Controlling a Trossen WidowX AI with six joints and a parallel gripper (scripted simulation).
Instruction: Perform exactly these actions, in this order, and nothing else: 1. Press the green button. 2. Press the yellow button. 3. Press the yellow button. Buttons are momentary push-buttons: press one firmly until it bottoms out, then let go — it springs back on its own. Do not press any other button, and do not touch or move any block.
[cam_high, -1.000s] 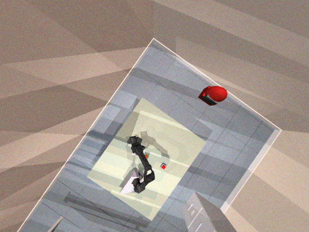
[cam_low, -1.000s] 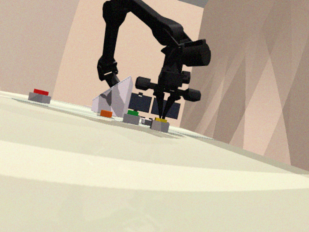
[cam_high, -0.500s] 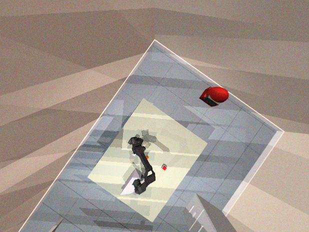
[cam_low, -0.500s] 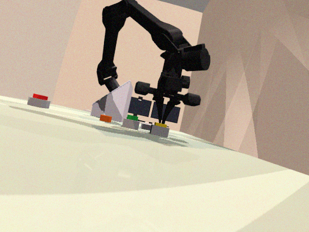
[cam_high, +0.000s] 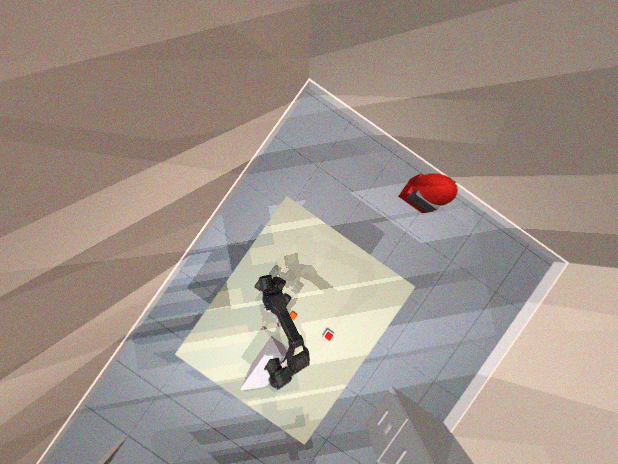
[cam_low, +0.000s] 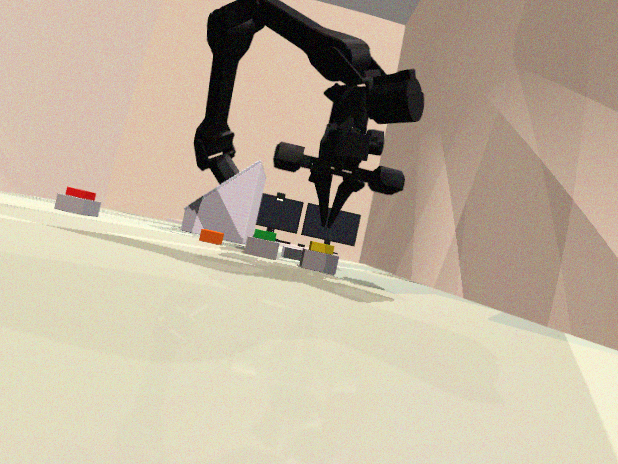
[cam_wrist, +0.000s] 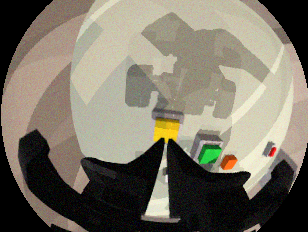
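Note:
The yellow button (cam_low: 321, 247) (cam_wrist: 166, 130) sits on a grey base, its cap standing up. My gripper (cam_low: 326, 226) (cam_wrist: 165, 141) is shut and empty, pointing down with its fingertips a little above the yellow cap; a small gap shows in the exterior view. The green button (cam_low: 265, 234) (cam_wrist: 209, 154) stands beside the yellow one on its own grey base, cap raised. In the top view the arm hides both buttons.
An orange block (cam_high: 293, 315) (cam_low: 211, 236) (cam_wrist: 229, 162) lies near the green button. A red button (cam_high: 328, 336) (cam_low: 80, 193) (cam_wrist: 273, 151) stands farther off. A pale wedge (cam_high: 257, 376) (cam_low: 232, 205) stands near the arm's base. A small grey thing (cam_low: 292, 252) shows behind the buttons.

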